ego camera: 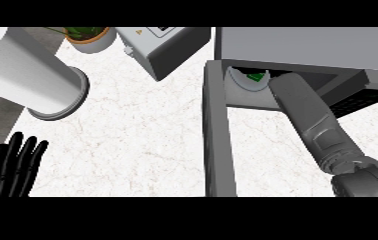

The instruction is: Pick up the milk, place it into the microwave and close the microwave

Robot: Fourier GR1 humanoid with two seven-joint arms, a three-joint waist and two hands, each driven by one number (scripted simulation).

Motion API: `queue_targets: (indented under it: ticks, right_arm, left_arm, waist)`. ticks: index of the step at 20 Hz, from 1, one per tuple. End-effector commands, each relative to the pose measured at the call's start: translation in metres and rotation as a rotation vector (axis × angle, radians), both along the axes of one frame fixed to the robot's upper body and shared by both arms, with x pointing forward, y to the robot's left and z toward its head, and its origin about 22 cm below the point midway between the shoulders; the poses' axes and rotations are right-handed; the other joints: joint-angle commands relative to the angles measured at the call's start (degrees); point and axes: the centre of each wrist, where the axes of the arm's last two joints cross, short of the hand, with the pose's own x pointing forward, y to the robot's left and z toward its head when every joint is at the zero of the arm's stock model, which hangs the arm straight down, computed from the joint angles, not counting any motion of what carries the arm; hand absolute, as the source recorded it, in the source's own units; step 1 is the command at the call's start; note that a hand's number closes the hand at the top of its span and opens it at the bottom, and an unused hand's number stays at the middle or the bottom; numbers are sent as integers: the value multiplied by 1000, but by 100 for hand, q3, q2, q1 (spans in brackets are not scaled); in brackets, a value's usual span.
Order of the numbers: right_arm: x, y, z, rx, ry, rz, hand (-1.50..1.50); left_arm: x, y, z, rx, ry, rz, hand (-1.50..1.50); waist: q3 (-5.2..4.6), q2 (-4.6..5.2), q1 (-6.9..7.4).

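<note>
Milk (pixel 253 78) one (in microwave (pixel 295 44)), left hand (pixel 21 162) one

The microwave (pixel 295 44) is set at the counter's (pixel 140 149) far right corner, with its door (pixel 218 134) swung toward the near edge and the milk (pixel 255 77) inside. Along the far edge, an appliance (pixel 166 49) and a plant (pixel 88 36) are placed leftward. A cylinder (pixel 40 79) is set before the plant.

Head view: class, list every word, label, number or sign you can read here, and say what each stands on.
No text can be read anywhere in this view.
milk carton: a green mark, no letters legible.
grey appliance: a small panel on top, too blurred to read.
microwave: no lettering shows.
</note>
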Motion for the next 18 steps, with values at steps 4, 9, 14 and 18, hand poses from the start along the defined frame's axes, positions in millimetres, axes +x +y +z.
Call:
queue_targets:
  ticks: [4,9,14,18]
  right_arm:
    - [1,-23,6,8,-70,-47,-150]
    - [3,-36,12,33,-79,-60,-150]
    - [7,-47,25,144,-63,43,-150]
    - [-3,-61,7,186,-49,75,-150]
  left_arm:
    - [0,-6,-4,9,2,7,-150]
    - [-6,-15,-6,-9,-2,-8,-150]
    - [-5,-12,-9,-4,12,4,-150]
    - [-7,-17,-3,-20,29,14,-150]
  waist:
    - [-6,-40,-75]
    - [-7,-60,-102]
    - [-10,-100,-205]
    - [-8,-112,-258]
